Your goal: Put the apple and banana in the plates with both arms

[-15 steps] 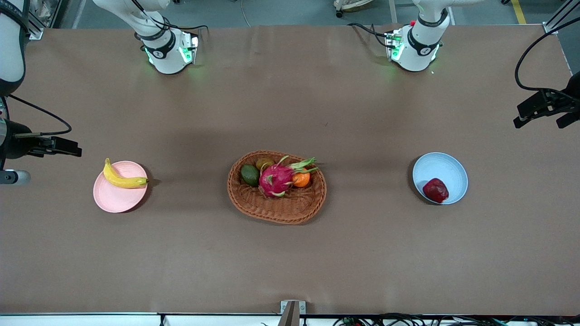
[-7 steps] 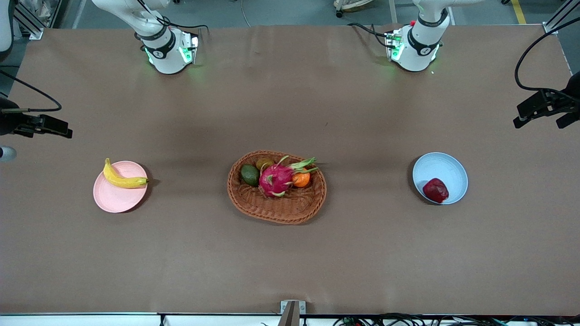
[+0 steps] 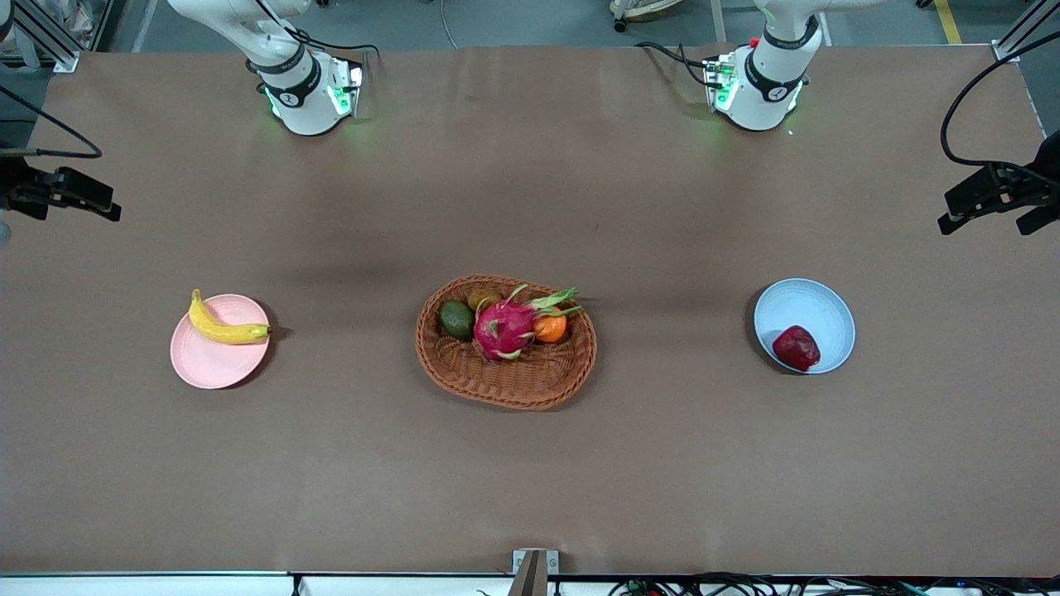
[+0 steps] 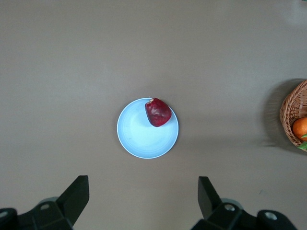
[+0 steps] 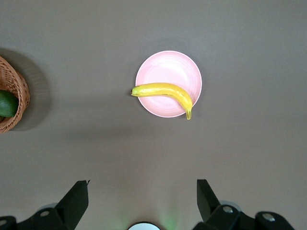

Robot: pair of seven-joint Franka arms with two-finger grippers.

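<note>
At lower left of the front frame, the banana (image 3: 224, 324) lay across the pink plate (image 3: 217, 358), overhanging; it could roll off. At right, the apple (image 3: 796, 348) sat in the blue plate (image 3: 816, 305). The left gripper (image 4: 144, 199) and right gripper (image 5: 143, 199) hung released over the desk (image 3: 530, 463).

Two white jointed robot arms w/ black joint bands: right arm's base (image 3: 305, 91) and left arm's base (image 3: 762, 87) are rounded white shells, each w/ a small dark round logo mark and green status lights glowing at the side. Black cables loop off both bases. Black two-finger left claw (image 4: 144, 203) and right claw (image 5: 143, 203): matte black wedge-shaped fingers spread wide, silver screw heads on the finger mounts.
</note>
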